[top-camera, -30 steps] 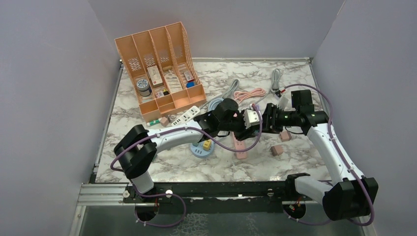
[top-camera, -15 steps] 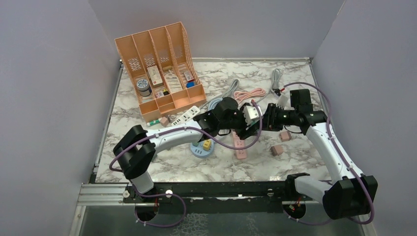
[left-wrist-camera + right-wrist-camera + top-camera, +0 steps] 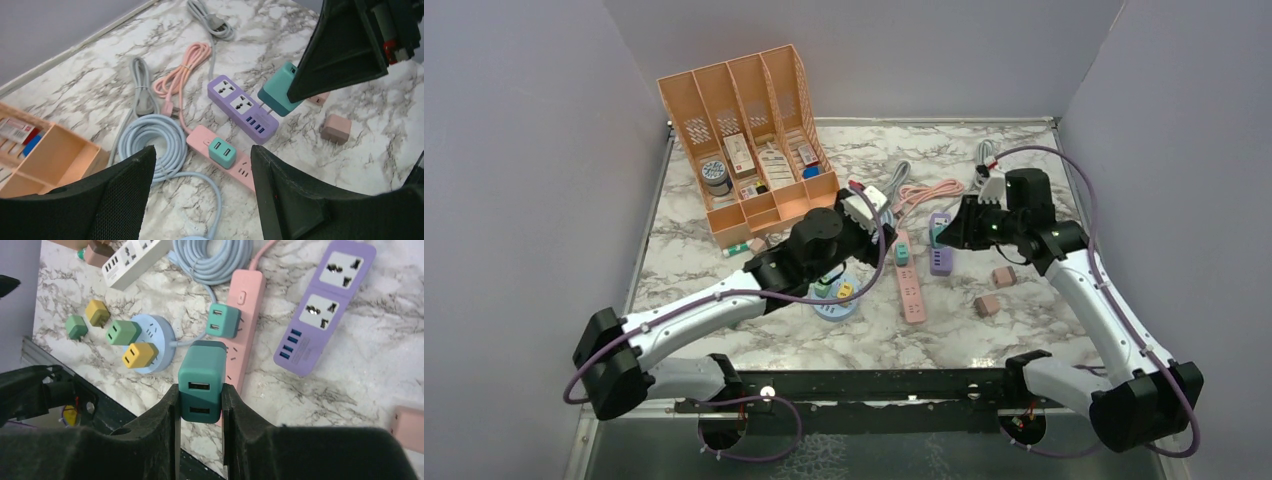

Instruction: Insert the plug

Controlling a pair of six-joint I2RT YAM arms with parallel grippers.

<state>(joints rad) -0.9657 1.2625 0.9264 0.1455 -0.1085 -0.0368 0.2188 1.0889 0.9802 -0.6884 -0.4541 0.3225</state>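
Note:
My right gripper [image 3: 200, 392] is shut on a dark teal two-port plug [image 3: 201, 371], held in the air. In the left wrist view this plug [image 3: 276, 90] hangs just above the purple power strip [image 3: 243, 107], prongs pointing down at it. From above, the right gripper [image 3: 941, 237] hovers at the purple strip [image 3: 940, 258]. A pink power strip [image 3: 911, 288] lies next to it, with a lighter teal plug [image 3: 902, 254] seated in it. My left gripper [image 3: 200, 192] is open and empty above the blue cable coil, left of the pink strip [image 3: 240, 162] in the top view [image 3: 872, 210].
A round blue socket hub [image 3: 164, 329] carries a green and a yellow plug. Two loose pink adapters [image 3: 986, 305] lie right of the strips. Coiled blue [image 3: 156, 140], pink and grey cables lie behind. A white strip [image 3: 800, 238] and an orange organizer [image 3: 754, 140] stand at back left.
The left gripper has opened and drawn back to the left, away from the right gripper. The right gripper has shut on the teal plug and now carries it alone over the purple strip.

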